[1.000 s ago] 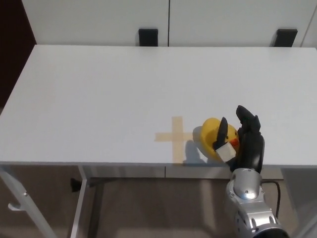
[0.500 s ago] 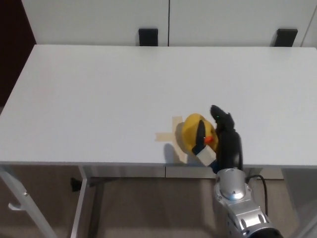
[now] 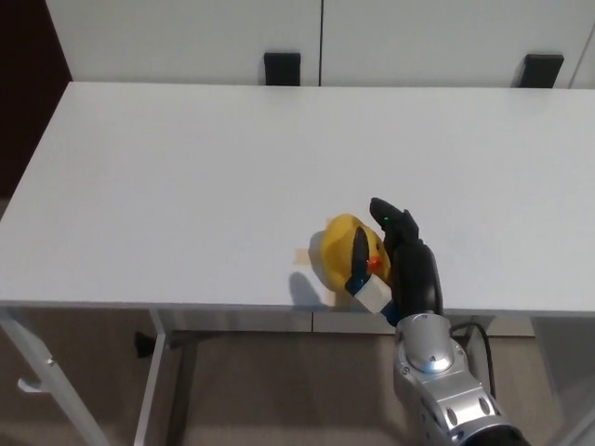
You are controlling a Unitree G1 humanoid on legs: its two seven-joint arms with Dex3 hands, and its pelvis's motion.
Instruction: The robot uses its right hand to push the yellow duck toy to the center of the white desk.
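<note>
The yellow duck toy (image 3: 337,249) sits on the white desk (image 3: 186,177) near its front edge, a little right of the middle. It covers most of a tan tape cross (image 3: 301,255). My right hand (image 3: 395,258) presses against the duck's right side, open, with the thumb lying across the duck's front and the fingers (image 3: 390,217) reaching past it. The silver forearm (image 3: 437,372) comes up from below the desk's edge. My left hand does not show.
Two black brackets (image 3: 282,68) (image 3: 542,70) stand at the desk's far edge against white panels. The desk's legs and the brown floor (image 3: 251,390) show below the front edge.
My right hand has slid left along the front edge, pushing the duck from right of the tape cross onto it. The view has shifted slightly.
</note>
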